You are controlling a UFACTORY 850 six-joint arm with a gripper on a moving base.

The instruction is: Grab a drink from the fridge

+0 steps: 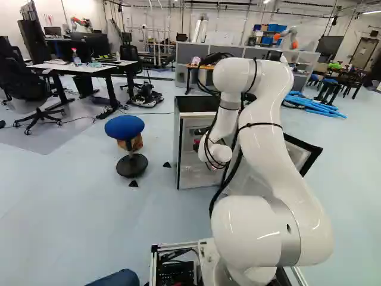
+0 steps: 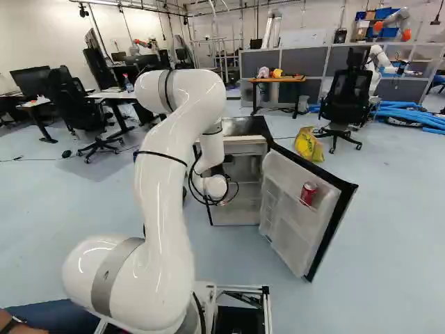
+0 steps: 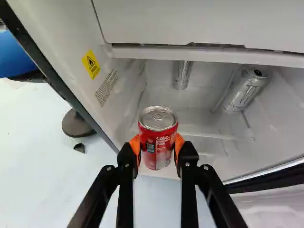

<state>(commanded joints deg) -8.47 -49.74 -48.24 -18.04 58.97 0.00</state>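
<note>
1. fridge (image 2: 240,205): i see its labelled side wall (image 3: 95,76) near my held can, a gap between.
2. fridge door (image 2: 295,209): open, dark rim angled outwards.
3. gripper (image 1: 197,145): orange pads pinching a red can (image 3: 157,140) upright at the fridge's mouth.
4. silver cans (image 3: 244,90): deeper inside, apart from my fingers.
5. door can (image 2: 308,193): on the door shelf.

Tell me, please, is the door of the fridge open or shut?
Open: the fridge door stands swung away from the fridge body, and its inner side shows, with a red can on it.
</note>
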